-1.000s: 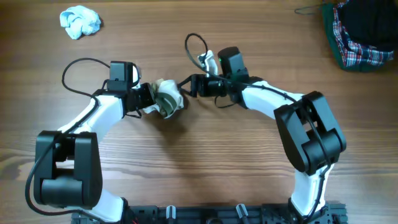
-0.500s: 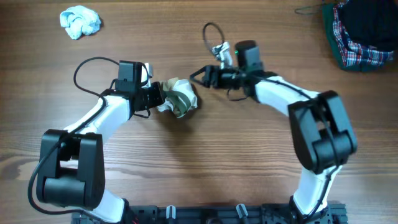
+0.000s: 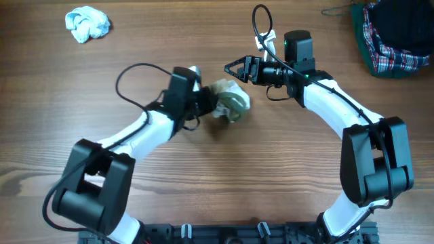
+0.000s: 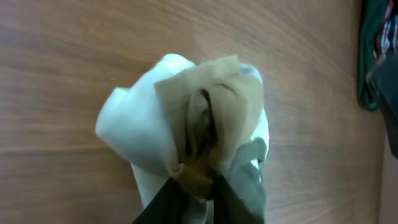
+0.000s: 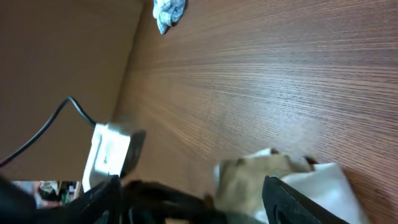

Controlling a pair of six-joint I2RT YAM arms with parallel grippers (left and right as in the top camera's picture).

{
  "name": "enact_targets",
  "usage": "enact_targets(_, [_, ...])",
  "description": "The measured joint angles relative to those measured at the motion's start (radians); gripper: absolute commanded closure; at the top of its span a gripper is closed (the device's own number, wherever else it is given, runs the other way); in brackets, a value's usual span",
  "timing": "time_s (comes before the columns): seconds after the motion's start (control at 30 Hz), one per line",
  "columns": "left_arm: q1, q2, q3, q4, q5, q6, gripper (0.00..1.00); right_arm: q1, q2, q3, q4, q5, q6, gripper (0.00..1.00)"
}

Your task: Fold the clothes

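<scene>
Left gripper [image 3: 212, 106] pinches the crumpled beige-and-white cloth bundle [image 3: 232, 100], which bulges straight ahead of its fingertips; right gripper [image 3: 230, 68], spread and empty, hangs just beside it.

Wooden table [image 3: 224, 186], perhaps brown wall [image 5: 59, 59]

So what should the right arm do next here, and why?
Probably bring the open right gripper down onto a free edge of the bundled cloth. The left gripper pinches it at one end, it is bunched, not flat, and the right gripper hovers beside it, empty.
</scene>
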State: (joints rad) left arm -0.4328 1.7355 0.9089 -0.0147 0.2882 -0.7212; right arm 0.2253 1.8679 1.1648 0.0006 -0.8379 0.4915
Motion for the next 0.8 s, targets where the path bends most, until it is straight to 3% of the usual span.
enact_targets(0.03, [-0.025, 0.000, 0.000, 0.005, -0.015, -0.024, 0.48, 0.000, 0.000, 0.000, 0.000, 0.000, 0.000, 0.27])
enact_targets(0.13, [-0.057, 0.000, 0.000, 0.010, -0.033, -0.051, 0.31, 0.000, 0.000, 0.000, -0.001, 0.000, 0.000, 0.28])
enact_targets(0.3, [-0.046, 0.000, 0.000, 0.002, -0.029, -0.073, 0.24, -0.021, -0.015, 0.000, -0.070, 0.018, 0.001, 0.29])
enact_targets(0.5, [0.179, -0.047, 0.000, -0.066, 0.062, -0.069, 0.09, -0.023, -0.053, 0.002, -0.226, 0.093, 0.000, 0.30])
enact_targets(0.53, [0.228, -0.075, 0.000, -0.089, 0.070, -0.058, 0.08, -0.002, -0.053, 0.002, -0.303, 0.159, -0.003, 0.33])
enact_targets(0.57, [0.264, -0.090, 0.000, -0.100, 0.076, -0.048, 0.07, 0.036, -0.053, 0.002, -0.358, 0.240, -0.003, 0.64])
enact_targets(0.6, [0.327, -0.110, 0.001, -0.117, 0.079, -0.030, 0.07, 0.063, -0.053, 0.002, -0.376, 0.281, -0.005, 0.82])
enact_targets(0.63, [0.366, -0.113, 0.001, -0.136, 0.082, -0.013, 0.08, 0.098, -0.053, 0.002, -0.387, 0.333, -0.010, 0.94])
enact_targets(0.8, [0.493, -0.113, 0.001, -0.196, 0.071, 0.079, 0.06, 0.237, -0.054, 0.002, -0.390, 0.471, -0.010, 0.96])
